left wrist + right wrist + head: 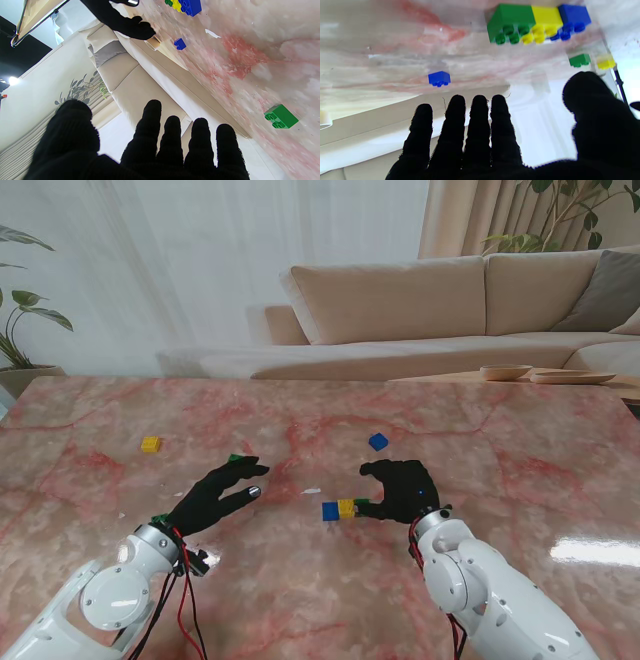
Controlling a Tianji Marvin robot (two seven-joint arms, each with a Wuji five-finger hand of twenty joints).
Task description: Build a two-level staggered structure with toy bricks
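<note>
A row of three joined bricks [345, 508], blue, yellow and green, lies on the marble table [520, 470]; the right wrist view shows it as one level [537, 22]. My right hand [400, 488] hovers just right of the row's green end, fingers apart and holding nothing [482, 140]. My left hand [220, 492] is open to the row's left, palm empty [150, 150]. A loose green brick [236, 458] [281, 116] sits just beyond its fingertips. A loose blue brick [378, 441] [439, 78] lies farther from me, a loose yellow brick [150, 444] at the far left.
A small white fleck [312, 490] lies on the table between the hands. Beyond the far edge stand a beige sofa [400, 310] and a low table with shallow bowls [505, 371]. A plant [20, 320] stands at the far left.
</note>
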